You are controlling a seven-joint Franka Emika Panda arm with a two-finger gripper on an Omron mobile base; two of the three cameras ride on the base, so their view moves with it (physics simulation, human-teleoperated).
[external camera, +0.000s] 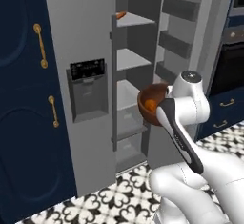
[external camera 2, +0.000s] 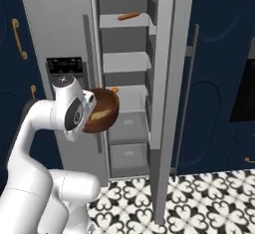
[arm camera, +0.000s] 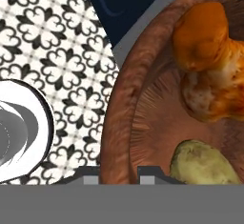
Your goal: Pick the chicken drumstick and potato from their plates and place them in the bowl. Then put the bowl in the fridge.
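My gripper [arm camera: 119, 173] is shut on the rim of the dark reddish-brown bowl [arm camera: 138, 113], one finger on each side of the wall. The orange-brown chicken drumstick [arm camera: 209, 61] and the yellowish potato [arm camera: 202, 166] lie inside it. I hold the bowl [external camera: 148, 99] in the air, tilted, in front of the open grey fridge [external camera: 86, 37], level with its middle shelves [external camera: 132, 58]. From the right, the bowl [external camera 2: 103, 111] hangs just left of the fridge opening [external camera 2: 124, 58]. The plates are out of view.
The fridge door [external camera 2: 167, 78] stands open on the right, with racks on its inner side. A small orange item [external camera 2: 128, 16] lies on the top shelf. Navy cabinets with brass handles [external camera: 24, 99] flank the fridge; an oven [external camera: 233, 66] is at right. Patterned floor tiles [external camera: 119, 194] lie below.
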